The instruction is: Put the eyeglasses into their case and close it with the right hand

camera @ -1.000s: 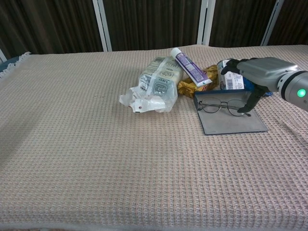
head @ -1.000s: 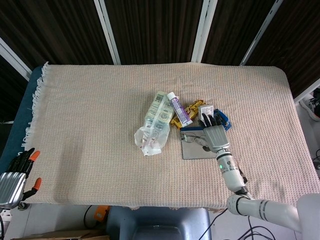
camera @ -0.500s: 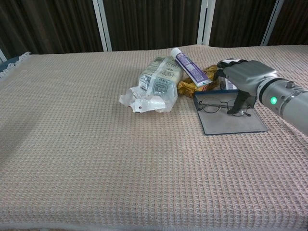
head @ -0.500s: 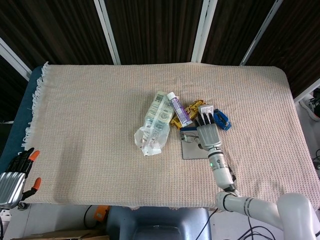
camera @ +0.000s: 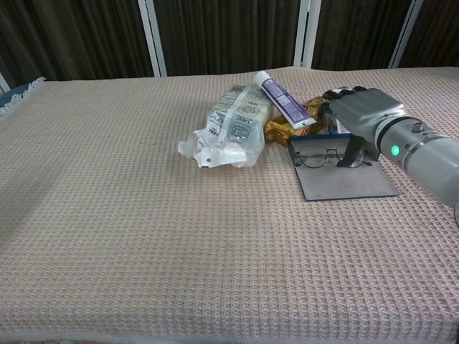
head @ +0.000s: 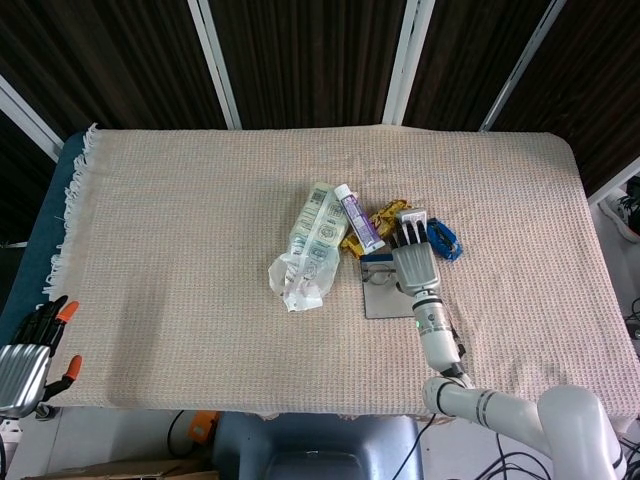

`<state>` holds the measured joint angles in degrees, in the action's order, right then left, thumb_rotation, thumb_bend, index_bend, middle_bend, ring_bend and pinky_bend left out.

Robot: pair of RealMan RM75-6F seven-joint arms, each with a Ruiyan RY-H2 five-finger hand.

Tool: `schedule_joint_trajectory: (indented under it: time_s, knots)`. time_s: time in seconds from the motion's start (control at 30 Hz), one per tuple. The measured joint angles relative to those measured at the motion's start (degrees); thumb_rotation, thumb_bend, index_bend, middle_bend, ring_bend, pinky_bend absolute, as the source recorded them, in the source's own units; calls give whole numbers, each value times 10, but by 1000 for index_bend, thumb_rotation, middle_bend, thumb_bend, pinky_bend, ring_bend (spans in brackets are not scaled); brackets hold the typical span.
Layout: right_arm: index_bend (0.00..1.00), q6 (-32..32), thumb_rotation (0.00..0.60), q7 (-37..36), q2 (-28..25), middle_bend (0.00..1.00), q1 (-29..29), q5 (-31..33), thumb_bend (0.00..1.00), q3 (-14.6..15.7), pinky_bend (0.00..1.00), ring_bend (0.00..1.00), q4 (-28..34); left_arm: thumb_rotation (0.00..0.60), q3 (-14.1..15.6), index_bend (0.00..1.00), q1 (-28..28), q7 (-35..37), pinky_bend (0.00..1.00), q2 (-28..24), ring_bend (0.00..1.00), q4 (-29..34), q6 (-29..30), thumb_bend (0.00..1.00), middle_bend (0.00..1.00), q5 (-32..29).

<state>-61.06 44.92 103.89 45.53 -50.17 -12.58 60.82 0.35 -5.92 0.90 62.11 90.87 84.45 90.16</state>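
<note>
The eyeglasses (camera: pixel 319 155) lie on the flat, open dark grey case (camera: pixel 344 185) at the right of the table; in the head view the glasses (head: pixel 378 275) show at the case's (head: pixel 385 298) far end. My right hand (camera: pixel 358 118) hovers palm down over their right half, fingers stretched forward, thumb pointing down at the right lens. Whether it touches the frame is unclear. In the head view the right hand (head: pixel 413 262) covers the case's right side. My left hand (head: pixel 25 352) hangs off the table's near left corner, holding nothing.
Just beyond the case lie a gold wrapper (camera: pixel 290 126), a white and purple tube (camera: pixel 283 99) and a clear plastic pack (camera: pixel 233 127). A blue object (head: pixel 446 240) sits right of my right hand. Orange fingertips (head: pixel 68 310) show on my left hand.
My right hand has slid left and forward over the case, from beside the glasses to above their right half. Glasses, case and left hand have not moved.
</note>
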Motion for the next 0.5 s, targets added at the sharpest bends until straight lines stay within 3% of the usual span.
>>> schedule_joint_trajectory:
  time_s: [0.5]
  knots:
    - [313,9,600,-4,37,50,17,-24,258,-16,0,0,-70,600,-2,0,-2,1,125,-1,0,-1,-4,407,0,-5]
